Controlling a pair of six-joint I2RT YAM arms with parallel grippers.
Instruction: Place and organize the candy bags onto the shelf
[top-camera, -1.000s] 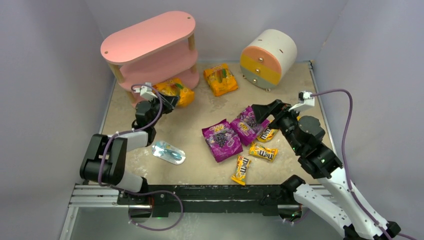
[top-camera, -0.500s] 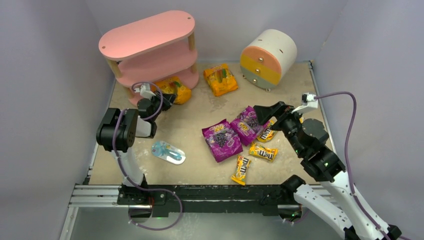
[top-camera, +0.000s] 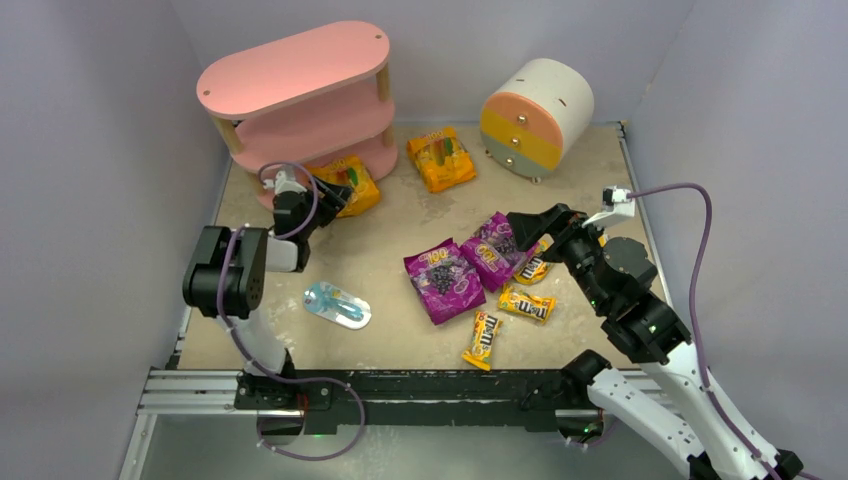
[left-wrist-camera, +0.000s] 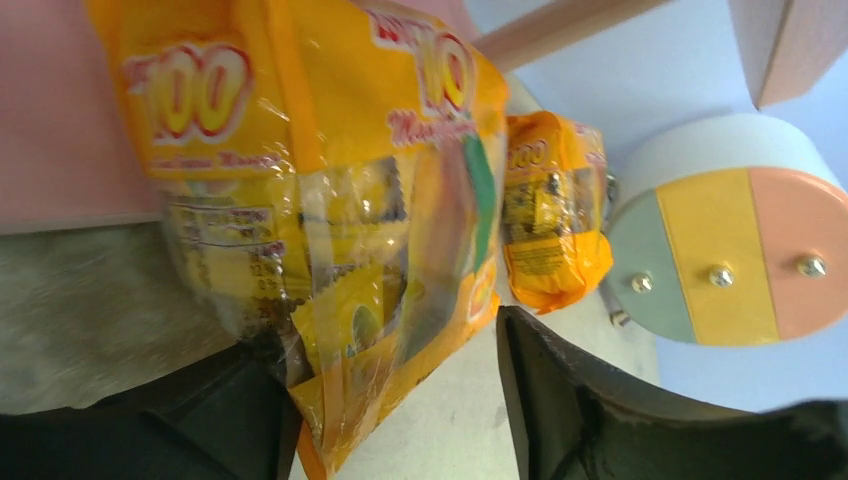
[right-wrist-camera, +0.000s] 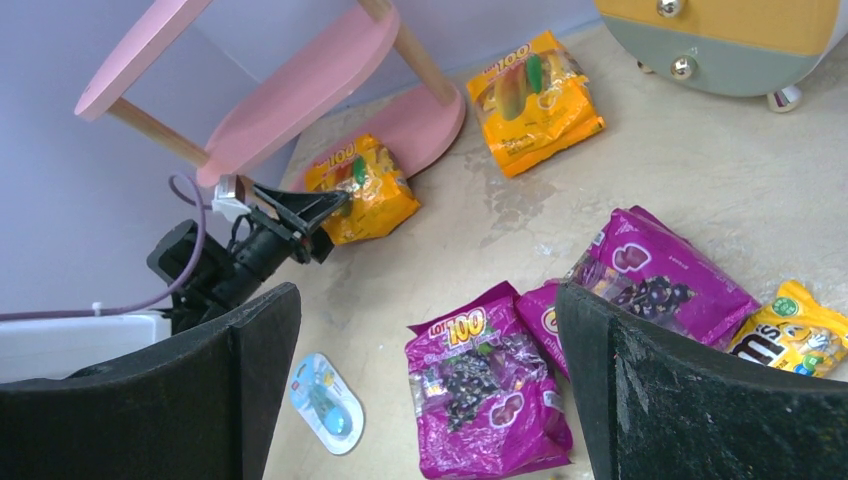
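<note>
Orange-yellow bag (top-camera: 347, 186) leans at the pink shelf's (top-camera: 290, 70) bottom board, its corner between the left gripper's (top-camera: 325, 197) parted jaws! Right gripper (right-wrist-camera: 425, 310) hangs wide open above the purple bags (top-camera: 445, 280).

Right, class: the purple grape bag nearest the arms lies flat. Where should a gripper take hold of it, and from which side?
Probably its thin edge facing the arms, coming down from above. The near purple bag lies flat, so only an edge offers a pinch. Its far right side meets the second purple bag, while that near edge borders bare table.
</note>
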